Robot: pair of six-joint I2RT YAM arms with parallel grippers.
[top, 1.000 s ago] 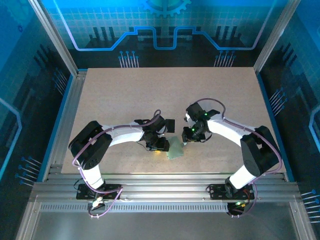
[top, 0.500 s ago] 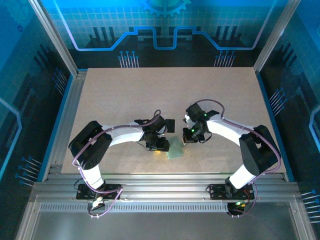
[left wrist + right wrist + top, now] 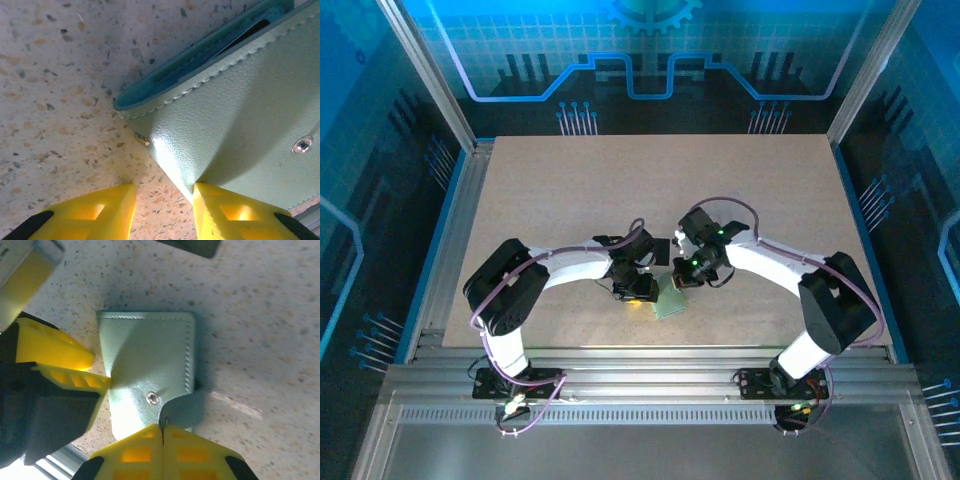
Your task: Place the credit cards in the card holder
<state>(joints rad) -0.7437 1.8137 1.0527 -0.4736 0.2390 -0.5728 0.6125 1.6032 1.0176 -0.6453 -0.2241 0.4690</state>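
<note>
Markings: card holder (image 3: 670,299) is pale green w/ white stitched seam along the edge and a small metal snap stud (image 3: 152,398) on its face.
Holder pos: on table (image 3: 570,190), near-centre, close to near edge, betw. the 2 grippers. One side is lifted. L wrist view shows teal lining and a dark slot; can't tell what's in it.
L arm (image 3: 570,268): base near-left, forearm runs right across table, wrist low at holder's left side.
L gripper (image 3: 164,194): fingers apart, bare table betw. them. Holder's side edge touches tip of one yellow finger (image 3: 235,212), and the material creases toward that spot.
R arm (image 3: 770,262): base near-right, elbow out right, forearm reaches left, wrist tipped down over holder's far side.
R gripper (image 3: 163,432): yellow fingers pressed together w/ only a thin seam, pinching the holder's flap, which curls up into them.
Dark rectangle (image 3: 661,250): just far of holder, beside L wrist; can't tell if it's a card.
</note>
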